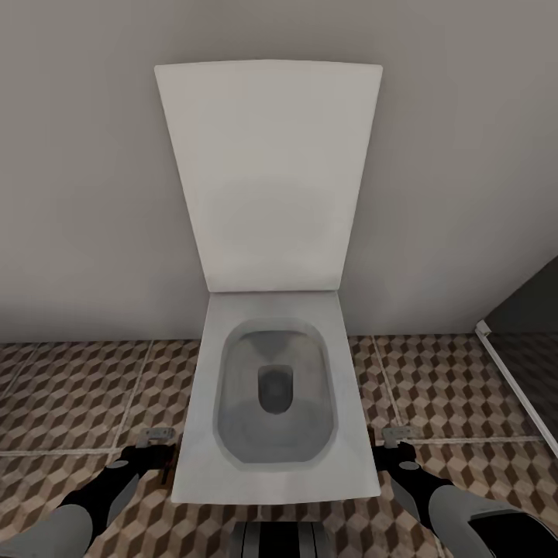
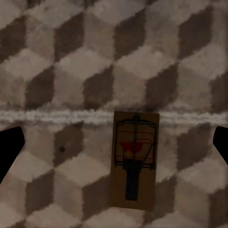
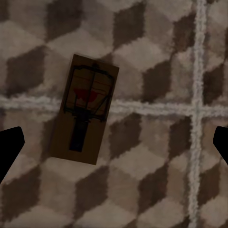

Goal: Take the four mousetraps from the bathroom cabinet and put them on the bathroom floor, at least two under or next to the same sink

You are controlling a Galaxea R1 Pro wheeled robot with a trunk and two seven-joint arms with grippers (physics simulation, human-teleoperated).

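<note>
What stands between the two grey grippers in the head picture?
In the head view, the white rectangular toilet bowl with its raised lid stands between the left gripper and the right gripper, on the cube-pattern tiled floor.

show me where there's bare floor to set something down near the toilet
Free: tiled bathroom floor between the wall and the left gripper, and the patch between toilet and dark panel. Crowded: under each open gripper, a mousetrap on the left, another mousetrap beneath the right gripper.

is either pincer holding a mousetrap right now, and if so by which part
Nothing is held. The left pincer and right pincer are both open; one mousetrap lies flat on the floor tiles below the left, another mousetrap below the right.
</note>
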